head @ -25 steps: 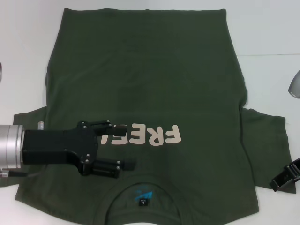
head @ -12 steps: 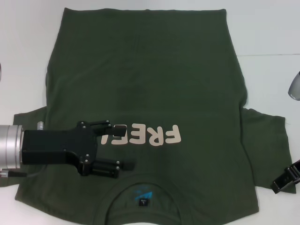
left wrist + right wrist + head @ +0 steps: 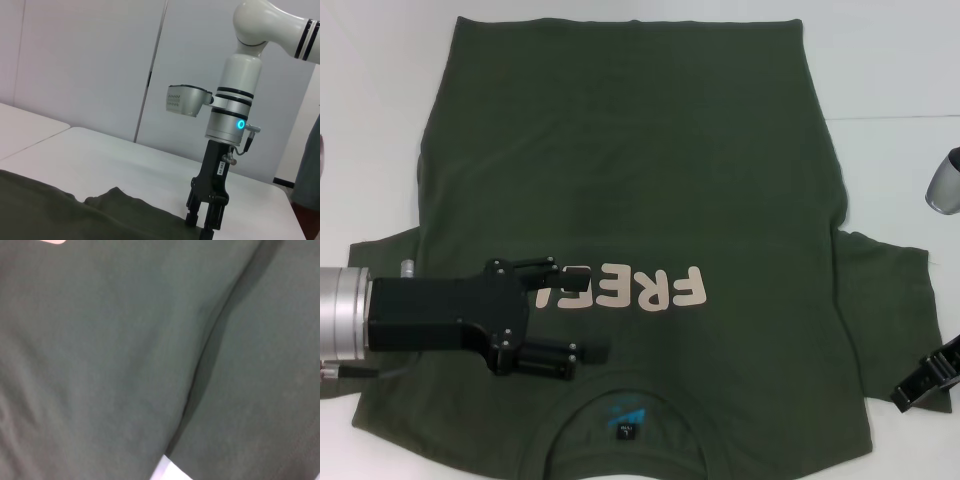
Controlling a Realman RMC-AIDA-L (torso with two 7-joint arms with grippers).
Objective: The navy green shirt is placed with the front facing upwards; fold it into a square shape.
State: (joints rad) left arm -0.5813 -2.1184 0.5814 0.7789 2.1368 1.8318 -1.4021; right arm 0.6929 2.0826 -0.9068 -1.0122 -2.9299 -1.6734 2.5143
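While the dark olive-green short-sleeved cotton shirt (image 3: 630, 200) lies spread flat, front up, on the white table (image 3: 890, 60), the left gripper (image 3: 588, 315) hangs over its chest area with its two black fingers spread apart, nothing between them. One finger sits over the last letter of the pale pink "FREE!" print (image 3: 640, 289), which runs away from the claw's tips toward the shirt's middle. The other finger points at the cloth just above the round neckline. Just beyond that finger, nearer the robot, is the small blue and black collar label (image 3: 625, 420). Behind the claw, its black body and silver wrist reach back over the shirt's left sleeve.

The right gripper (image 3: 928, 380) stands at the outer edge of the shirt's right sleeve (image 3: 890, 300), well apart from the left claw. In the left wrist view it points straight down (image 3: 202, 222) with its tips at the cloth's edge; whether its fingers are apart or together cannot be told. The right wrist view shows only green fabric (image 3: 125, 355) with one long fold and a sliver of white table.
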